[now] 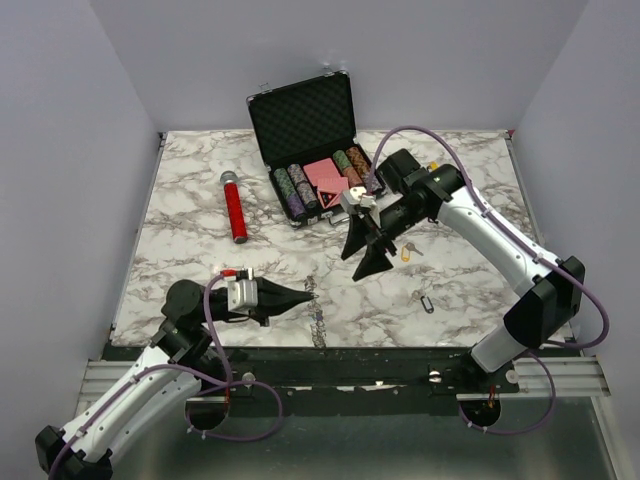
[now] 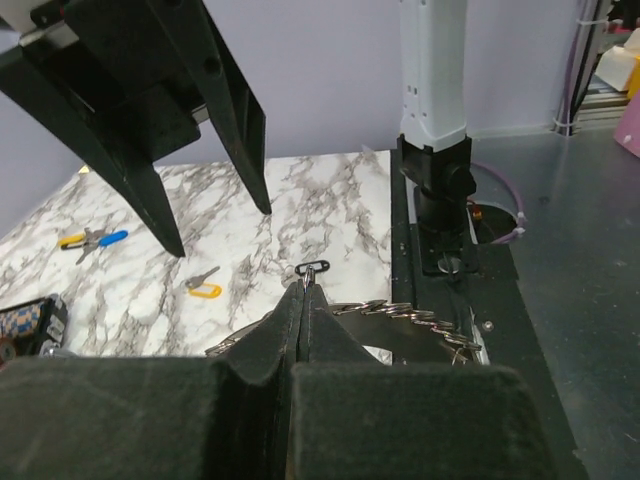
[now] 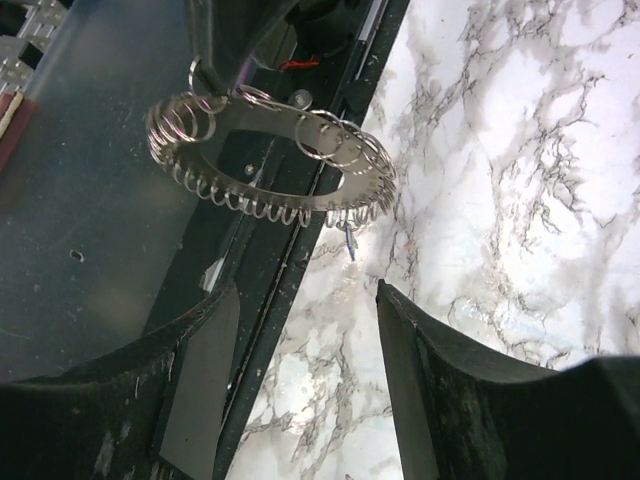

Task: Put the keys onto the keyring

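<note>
Seeing my left gripper [image 1: 306, 296] clenched on the keyring [image 3: 300, 195], which is held up over the near edge of the counter [image 1: 200, 270], lower centre of the top view. Right gripper [image 3: 305, 295] released, empty, mid-frame. Yellow-tagged key [image 1: 407, 252] and black-tagged key [image 1: 427, 301] lie on the counter, right of centre.

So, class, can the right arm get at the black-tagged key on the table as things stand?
Probably yes. The right hand is open and empty, and the black-tagged key lies alone on bare marble near that arm. The left hand, shut on the keyring, is off to the side.
</note>
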You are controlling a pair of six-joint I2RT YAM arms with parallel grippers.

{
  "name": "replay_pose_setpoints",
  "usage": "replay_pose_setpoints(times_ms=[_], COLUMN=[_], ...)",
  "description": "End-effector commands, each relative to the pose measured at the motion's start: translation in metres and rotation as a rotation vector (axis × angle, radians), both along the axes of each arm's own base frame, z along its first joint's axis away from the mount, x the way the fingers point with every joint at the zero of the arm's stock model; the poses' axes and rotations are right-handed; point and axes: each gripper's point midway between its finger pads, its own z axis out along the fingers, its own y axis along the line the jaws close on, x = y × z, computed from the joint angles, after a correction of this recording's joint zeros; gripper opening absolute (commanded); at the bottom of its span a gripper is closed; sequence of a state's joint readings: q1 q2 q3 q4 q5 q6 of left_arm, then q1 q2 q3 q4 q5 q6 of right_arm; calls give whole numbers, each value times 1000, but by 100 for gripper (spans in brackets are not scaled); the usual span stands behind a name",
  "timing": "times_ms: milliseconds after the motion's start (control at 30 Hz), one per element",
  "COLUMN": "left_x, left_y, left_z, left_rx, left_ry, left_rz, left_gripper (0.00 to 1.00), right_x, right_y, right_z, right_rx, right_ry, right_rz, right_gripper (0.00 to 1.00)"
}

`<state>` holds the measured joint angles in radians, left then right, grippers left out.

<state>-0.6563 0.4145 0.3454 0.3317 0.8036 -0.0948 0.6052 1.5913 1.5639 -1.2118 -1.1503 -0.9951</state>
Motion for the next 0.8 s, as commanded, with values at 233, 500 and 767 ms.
replay_pose_setpoints(times_ms=[233, 500, 767], left_x=[-27, 14, 49], left_y=[1, -1, 12], left_z=[46, 27, 22], left_rx=[-158, -16, 34], left_ry=[-39, 143, 222], left_rz=[-145, 20, 101], left_gripper=[0, 0, 0], right_x=[-2, 37, 108], right_y=[-11, -34, -108], right_z=[6, 17, -42], right_rx=[61, 120, -56], right_ry=[-11, 72, 69], right_rz=[6, -188, -651], right_gripper=[66, 66, 65])
